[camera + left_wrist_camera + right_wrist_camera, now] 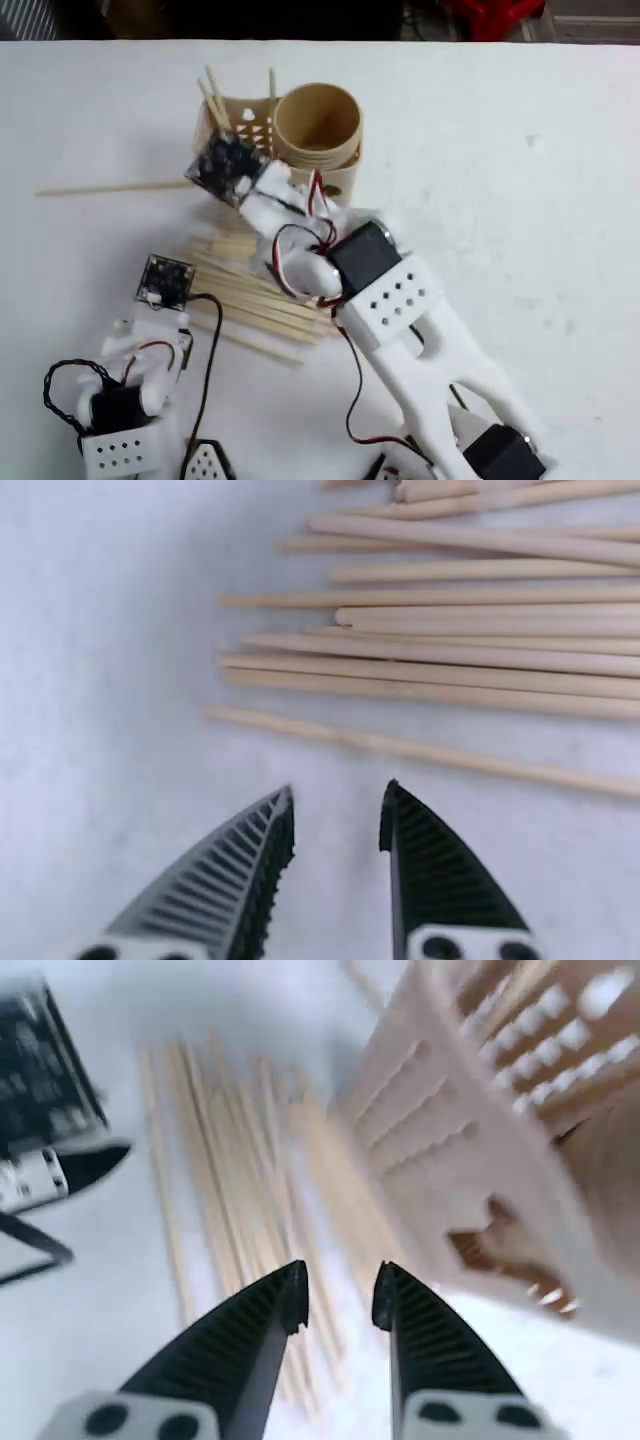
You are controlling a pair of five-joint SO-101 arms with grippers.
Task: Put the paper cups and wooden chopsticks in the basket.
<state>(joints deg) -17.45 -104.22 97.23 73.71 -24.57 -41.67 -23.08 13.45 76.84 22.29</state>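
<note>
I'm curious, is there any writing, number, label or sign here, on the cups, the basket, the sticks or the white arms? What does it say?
No text can be read in any view.
The paper cups, basket and wooden chopsticks are plain, with no print.
The white arm covers show holes, but no label.
The dark circuit boards carry tiny pale specks that are too small and blurred to read.

White arms [420, 330], blk servos [362, 255], red/blk cables [207, 345], blk ribbed pincers [337, 815]
</note>
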